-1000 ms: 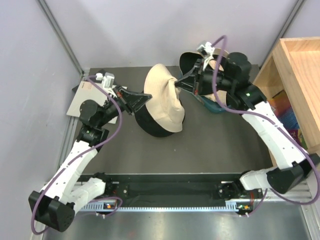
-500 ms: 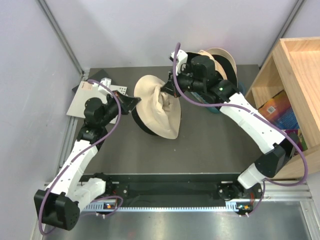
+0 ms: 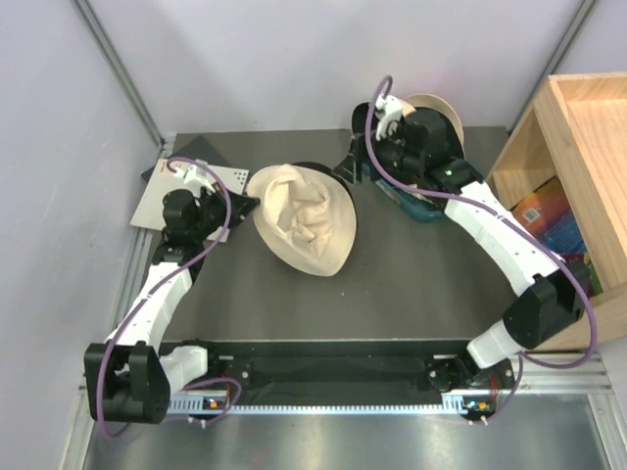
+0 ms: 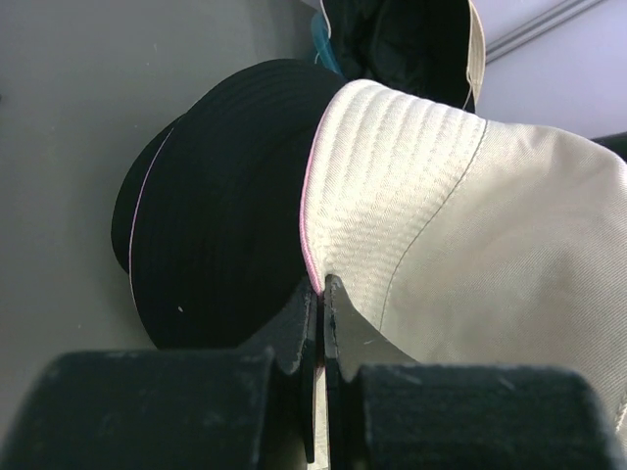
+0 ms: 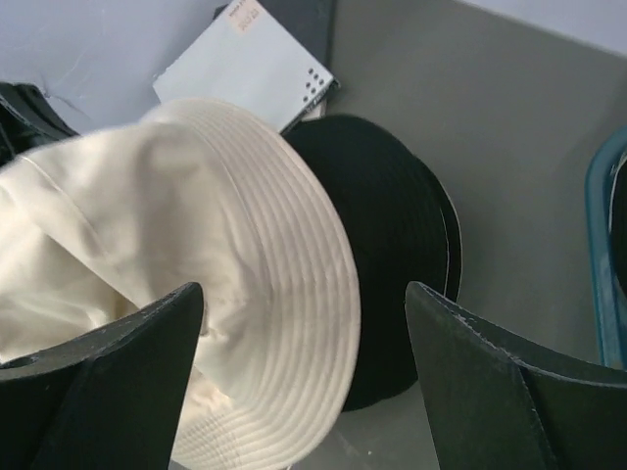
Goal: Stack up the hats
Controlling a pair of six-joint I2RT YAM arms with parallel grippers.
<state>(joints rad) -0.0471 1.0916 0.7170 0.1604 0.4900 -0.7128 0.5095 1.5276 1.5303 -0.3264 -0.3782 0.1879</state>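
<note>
Top view, left pincer (image 3: 247,204): its fingers are pressing together, pinching the brim of the cream hat (image 3: 302,217).
Top view, cream hat: it is lying crumpled just ahead of the left pincer's tips, covering most of the black hat (image 3: 318,174).
Top view, right pincer (image 3: 350,168): it is hanging with fingers spread, gripping nothing, just beside the hats' edge.
Top view, black-lined hat (image 3: 443,119): it is sitting behind the right pincer, over the teal tub (image 3: 416,208).
Left wrist view, left pincer (image 4: 321,294): it is clamping the cream hat's (image 4: 460,215) pink-edged brim, with the black hat (image 4: 225,225) lying underneath, just ahead.
Right wrist view, right pincer (image 5: 304,294): it is standing wide apart and empty above the cream hat (image 5: 196,245) and black hat (image 5: 392,245), with a white card (image 5: 255,59) lying further ahead.
</note>
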